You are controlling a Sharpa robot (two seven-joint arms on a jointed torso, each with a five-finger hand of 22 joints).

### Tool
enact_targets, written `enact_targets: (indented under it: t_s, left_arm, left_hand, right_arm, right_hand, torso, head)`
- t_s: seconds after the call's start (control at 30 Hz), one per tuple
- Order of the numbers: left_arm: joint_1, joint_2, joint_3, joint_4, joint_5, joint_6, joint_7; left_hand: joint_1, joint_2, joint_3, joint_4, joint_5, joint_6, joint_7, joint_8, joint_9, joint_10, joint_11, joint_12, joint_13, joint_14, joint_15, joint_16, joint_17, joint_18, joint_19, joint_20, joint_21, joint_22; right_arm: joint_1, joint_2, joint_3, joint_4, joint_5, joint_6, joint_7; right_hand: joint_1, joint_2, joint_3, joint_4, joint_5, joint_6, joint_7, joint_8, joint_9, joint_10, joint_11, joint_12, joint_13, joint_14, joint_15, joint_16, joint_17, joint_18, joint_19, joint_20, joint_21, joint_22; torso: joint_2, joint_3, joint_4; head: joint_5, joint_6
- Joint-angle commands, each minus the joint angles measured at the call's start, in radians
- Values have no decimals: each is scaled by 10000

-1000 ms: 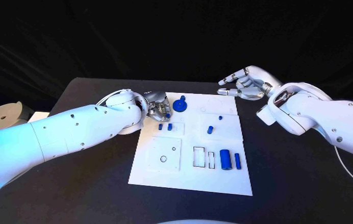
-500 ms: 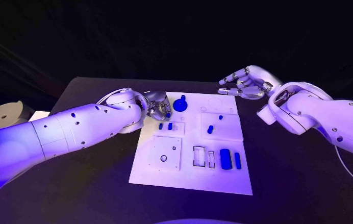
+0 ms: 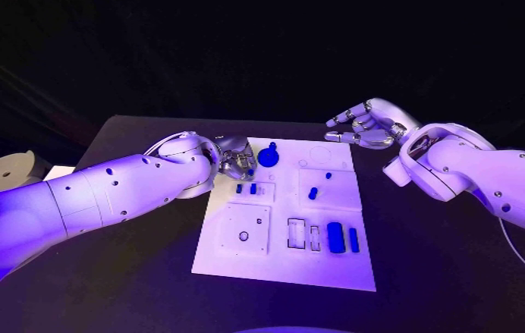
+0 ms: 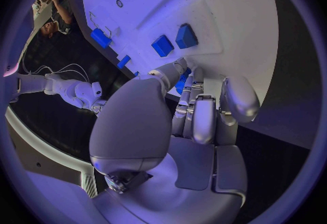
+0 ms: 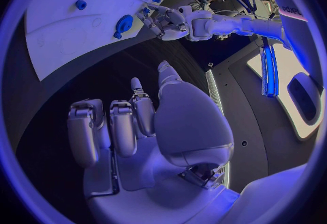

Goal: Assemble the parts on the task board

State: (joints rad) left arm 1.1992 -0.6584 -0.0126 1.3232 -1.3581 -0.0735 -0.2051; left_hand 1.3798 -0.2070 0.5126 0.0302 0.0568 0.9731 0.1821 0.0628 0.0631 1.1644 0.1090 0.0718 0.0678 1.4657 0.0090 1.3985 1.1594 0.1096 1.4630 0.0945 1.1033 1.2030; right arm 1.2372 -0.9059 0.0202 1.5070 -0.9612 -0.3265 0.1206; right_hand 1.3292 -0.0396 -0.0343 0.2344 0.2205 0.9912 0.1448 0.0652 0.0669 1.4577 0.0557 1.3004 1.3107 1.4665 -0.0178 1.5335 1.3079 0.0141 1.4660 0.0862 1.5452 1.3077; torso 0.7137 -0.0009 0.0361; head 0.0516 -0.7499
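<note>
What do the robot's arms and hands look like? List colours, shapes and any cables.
Both arms are smooth white rounded shells dotted with small dark screw holes. The left hand and right hand are silver metal with segmented fingers. A thin pale cable runs beside the right arm.

Dim violet-blue light, black surroundings, fisheye bending at wrist views' rims.

the black table (image 3: 131, 219) carries the white task board (image 3: 282, 265), which lies flat in its middle, one short edge toward the robot, dark tabletop showing along every side.
</note>
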Motion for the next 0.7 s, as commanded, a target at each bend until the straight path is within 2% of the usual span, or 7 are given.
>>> enact_targets:
  t_s: [0.03,0.4,0.53,0.7]
  left_arm:
    - [-58,-4,-46,-20,37,312,-111]
    - [-56,-158,-43,-25,37,79,-108]
    - [-53,-271,-41,10,37,52,-114]
    - [-44,-463,-30,89,37,-55,-81]
  left_hand:
    - [-13,-86,-138,5,-38,-233,46,-32,-8,-183,33,-76,-29,264,76,-73,-51,-112,-14,119,-137,-80]
    - [62,-48,-264,-18,-34,-292,0,23,23,-347,29,-78,-30,256,83,-74,-94,-83,-18,152,-233,-150]
    - [80,-30,-281,-23,-34,-240,-15,43,33,-369,21,-72,-27,256,78,-71,-98,-81,-13,154,-233,-148]
    - [105,-14,-299,-34,-34,-165,-45,67,45,-382,5,-61,-23,259,68,-61,-89,-78,-7,152,-232,-145]
  right_arm:
    - [-6,2,0,-11,-46,112,33]
    - [-8,13,0,-45,-46,111,37]
    - [-9,17,0,-65,-46,114,35]
    - [-9,19,0,-89,-46,109,35]
  right_hand:
    - [24,72,-13,-32,53,72,-20,57,17,-67,7,-65,967,862,13,-48,1821,2,718,40,-61,2053]
    - [24,72,-13,-32,53,72,-20,57,17,-67,7,-65,967,862,13,-48,1821,2,718,40,-61,2053]
    - [24,72,-13,-32,53,72,-20,57,17,-67,7,-65,967,862,13,-48,1821,2,718,40,-61,2053]
    - [24,72,-13,-32,53,72,-20,57,17,-67,7,-65,967,862,13,-48,1821,2,718,40,-61,2053]
  torso:
    - [4,-5,2]
    - [-5,-5,15]
    - [-10,-18,15]
    - [-8,-16,5]
  head:
    - [-8,-11]
    - [-24,9]
    - [-10,8]
    - [20,19]
